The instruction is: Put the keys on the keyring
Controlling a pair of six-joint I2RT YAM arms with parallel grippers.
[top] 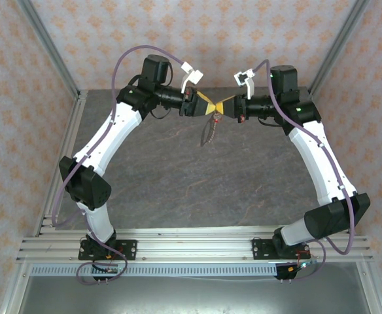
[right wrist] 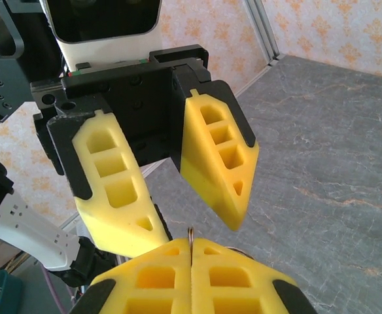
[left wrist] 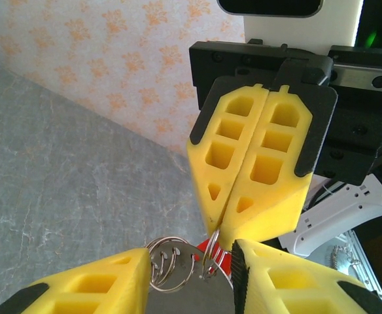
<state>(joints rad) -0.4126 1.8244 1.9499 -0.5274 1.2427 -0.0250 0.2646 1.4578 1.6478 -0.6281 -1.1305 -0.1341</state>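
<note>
Both grippers meet in the air over the far middle of the table. My left gripper point(top: 203, 103) point(left wrist: 191, 265) has its yellow fingers set apart, and a flat grey metal piece with several small wire rings spans the gap. The keys point(left wrist: 208, 250), a tiny red piece, show just behind it. My right gripper point(top: 222, 104) point(right wrist: 191, 252) is shut on a thin metal ring edge point(right wrist: 190, 235). Its closed tips point(left wrist: 225, 226) touch the bundle. The keyring point(top: 208, 134), a grey-brown loop, dangles below both grippers.
The grey stone-patterned table point(top: 178, 176) lies beneath, walled by patterned panels and aluminium posts point(top: 53, 55). The arm bases sit on a rail point(top: 191, 247) at the near edge. Cables loop off both arms.
</note>
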